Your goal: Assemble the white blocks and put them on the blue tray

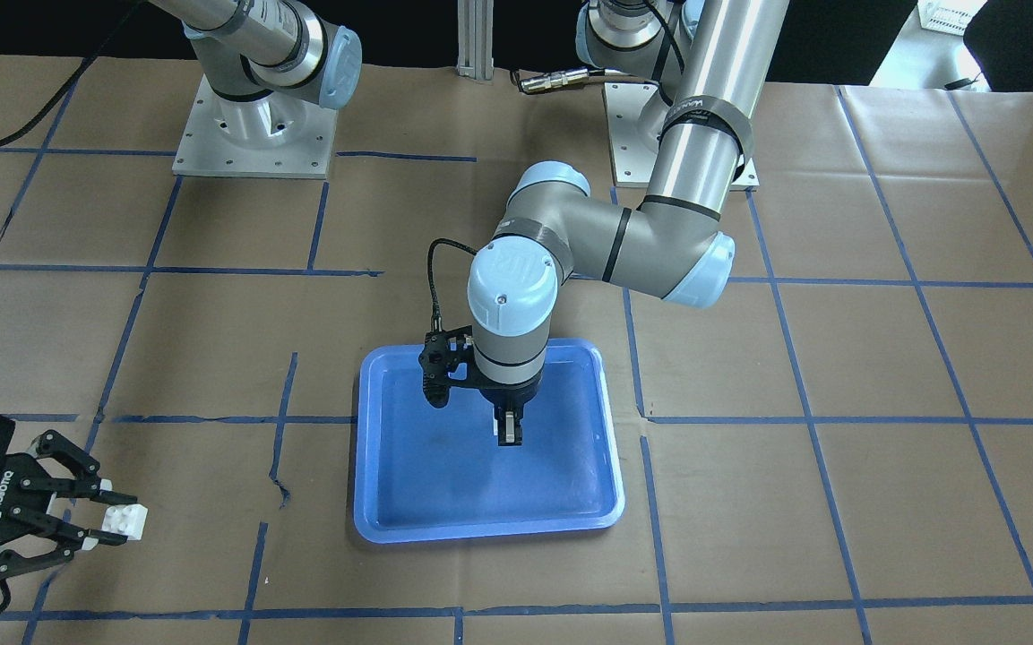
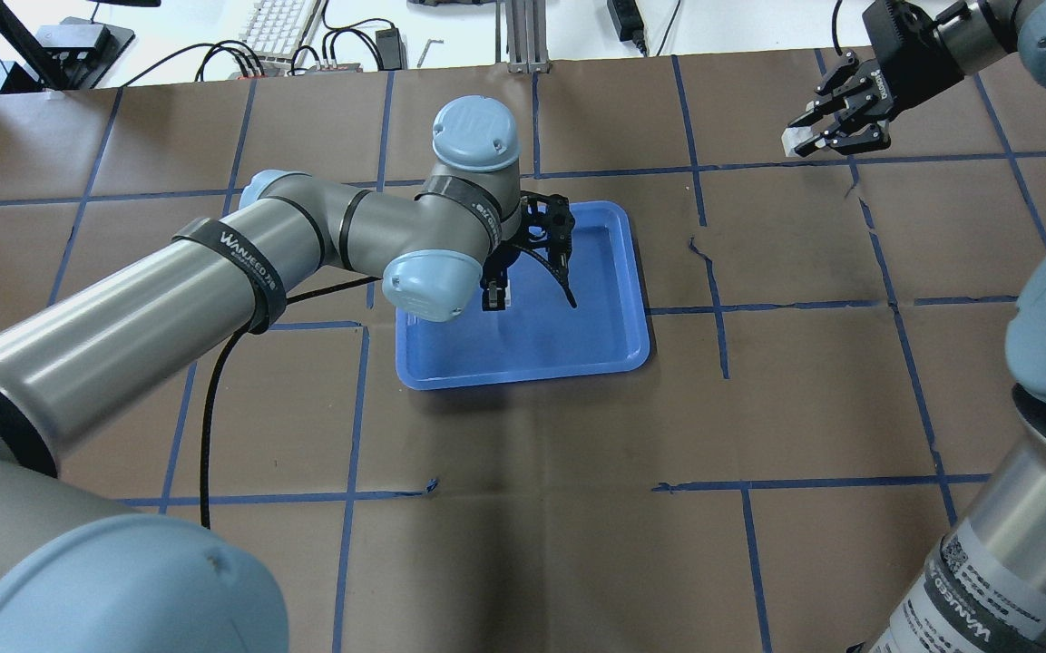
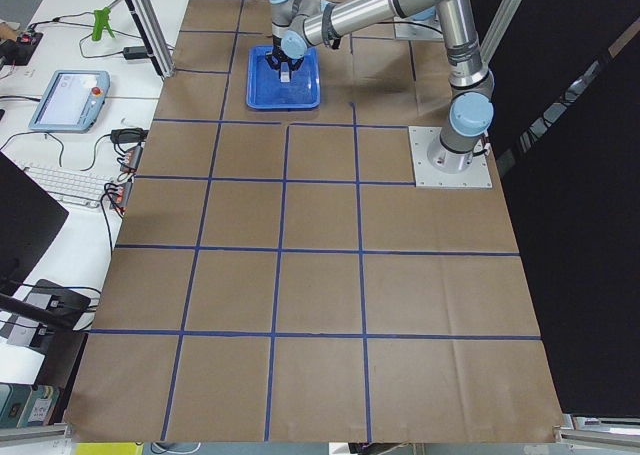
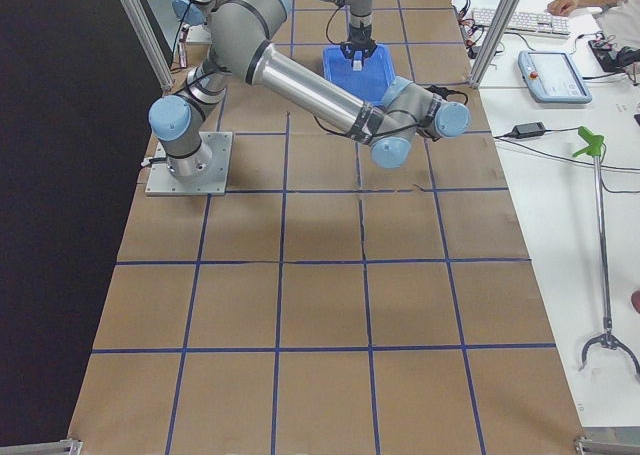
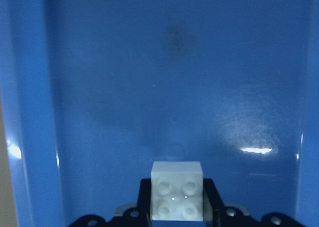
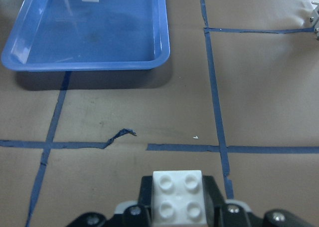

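Note:
The blue tray (image 1: 408,484) lies mid-table; it also shows in the overhead view (image 2: 577,345) and the right wrist view (image 6: 89,42). My left gripper (image 1: 509,432) hangs over the tray, shut on a white block (image 5: 177,197), also seen in the overhead view (image 2: 497,295). My right gripper (image 1: 113,527) is out over the brown table, away from the tray, shut on the second white block (image 1: 124,521), which shows in the right wrist view (image 6: 178,196) and overhead (image 2: 793,140).
Brown paper with blue tape grid lines (image 1: 480,421) covers the table. A torn tape bit (image 6: 119,135) lies between my right gripper and the tray. The arm bases (image 1: 252,134) stand at the robot's side. Keyboards and cables lie beyond the table edge (image 2: 278,27).

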